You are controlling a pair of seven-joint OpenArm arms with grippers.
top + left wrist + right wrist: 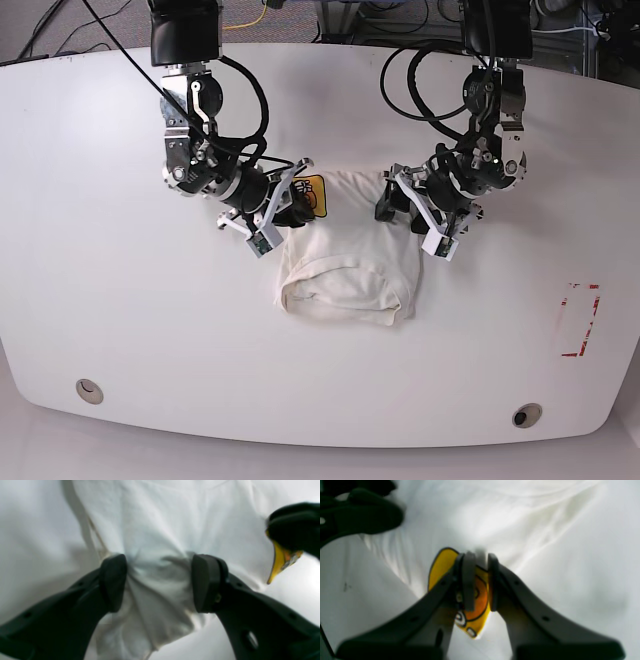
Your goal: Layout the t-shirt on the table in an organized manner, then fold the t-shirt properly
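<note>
The white glossy worktop (100, 300) carries red tape marks (580, 320) well off to the side of the left gripper (412, 212) and two round grommet holes (527, 415) near its front edge, with cables (250, 15) behind its far edge. The t-shirt (345, 265) lies bunched between the two grippers, long axis running from the grippers toward the front edge, neckline end nearest the front. The left gripper stands wide around a gathered fold of white cloth; the right gripper (300, 200) is narrow, over the yellow-and-orange print (475, 597)
</note>
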